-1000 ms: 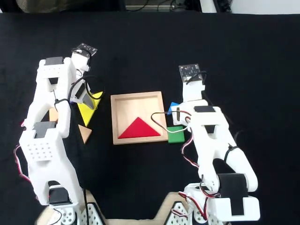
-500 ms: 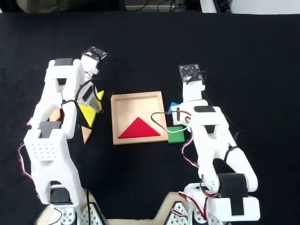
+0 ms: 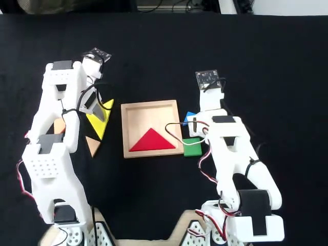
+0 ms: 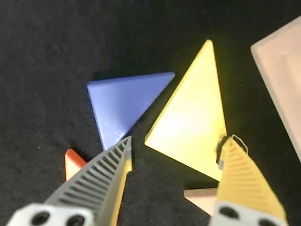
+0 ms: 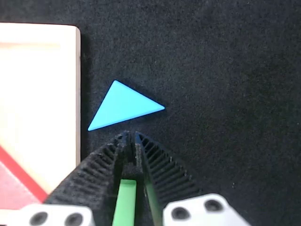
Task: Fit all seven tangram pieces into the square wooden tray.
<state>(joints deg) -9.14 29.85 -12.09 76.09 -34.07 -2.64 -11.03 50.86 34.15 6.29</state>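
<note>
The left hand (image 4: 178,141), fingers apart, hung over the yellow triangle (image 4: 190,117) on the bench's left half. The right hand (image 5: 130,136), fingers pressed together, sat just beside the cyan triangle (image 5: 123,106).

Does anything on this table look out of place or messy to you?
Nothing looks damaged or spilled. The square wooden tray holds just the red triangle. The green square sits at its outer corner, and the yellow triangle and dark blue triangle lie loose outside it.
</note>
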